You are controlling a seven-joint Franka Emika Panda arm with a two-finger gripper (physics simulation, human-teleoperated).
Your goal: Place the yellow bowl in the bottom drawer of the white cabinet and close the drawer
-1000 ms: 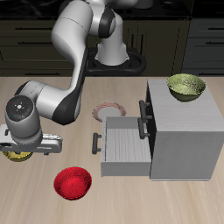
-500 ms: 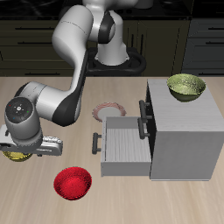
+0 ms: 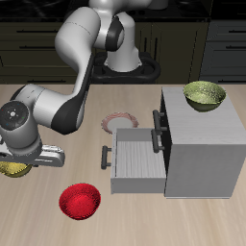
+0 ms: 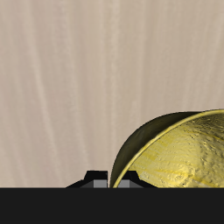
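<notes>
A: Entry — the two-finger gripper (image 3: 17,166) is down over the small glossy bright-yellow round bowl (image 3: 12,170), at the far left of the exterior view. In the wrist view its fingertips (image 4: 99,178) sit either side of the yellow bowl's (image 4: 175,150) rim; clamped on the rim or merely straddling it, I cannot tell.

B: Why the rim?

A: My judgement: a thin wall fits between narrow fingers, the full bowl would not. The yellow bowl rests on the pale wooden table (image 3: 58,226), well apart from the light grey-white boxy cabinet (image 3: 200,144).

B: Drawer state?

A: The bottom drawer (image 3: 133,165) is pulled out toward the bowl's side, its dark bar handle (image 3: 103,158) leading — open, presumably, so the bowl can go straight in. The upper two drawers look shut.

B: Counts?

A: Bowls, three: one yellow bowl, one glossy red bowl (image 3: 80,202) in front of the open drawer, one duller olive-green bowl (image 3: 205,94) on the cabinet top. Drawers, three. One flat round plate (image 3: 120,122) farther back.
</notes>
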